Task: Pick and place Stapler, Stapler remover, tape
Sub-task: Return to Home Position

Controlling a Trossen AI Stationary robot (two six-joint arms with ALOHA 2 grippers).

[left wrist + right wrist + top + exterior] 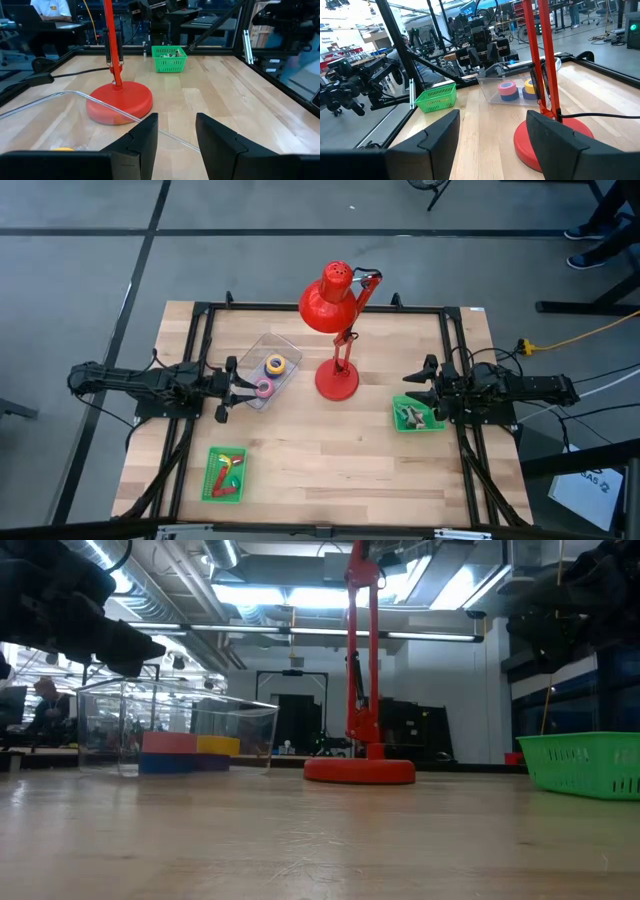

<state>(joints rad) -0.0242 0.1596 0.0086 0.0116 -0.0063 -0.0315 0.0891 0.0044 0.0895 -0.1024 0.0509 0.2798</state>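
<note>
Left of the red lamp (337,380), tape rolls (270,376) lying in a clear box (288,342), just ahead of the left claw (236,388), parted and empty. Right of the lamp, right claw (418,392) wide, empty; likely only a retreat outward remaining.

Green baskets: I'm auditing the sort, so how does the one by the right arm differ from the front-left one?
The green plastic mesh basket on the right holds dark grey pieces; the front-left green plastic mesh basket holds red, yellow and green ones. The right basket lies crosswise beside the open right gripper; the front-left one lies lengthwise, apart from the open left gripper. Both share colour and mesh.
</note>
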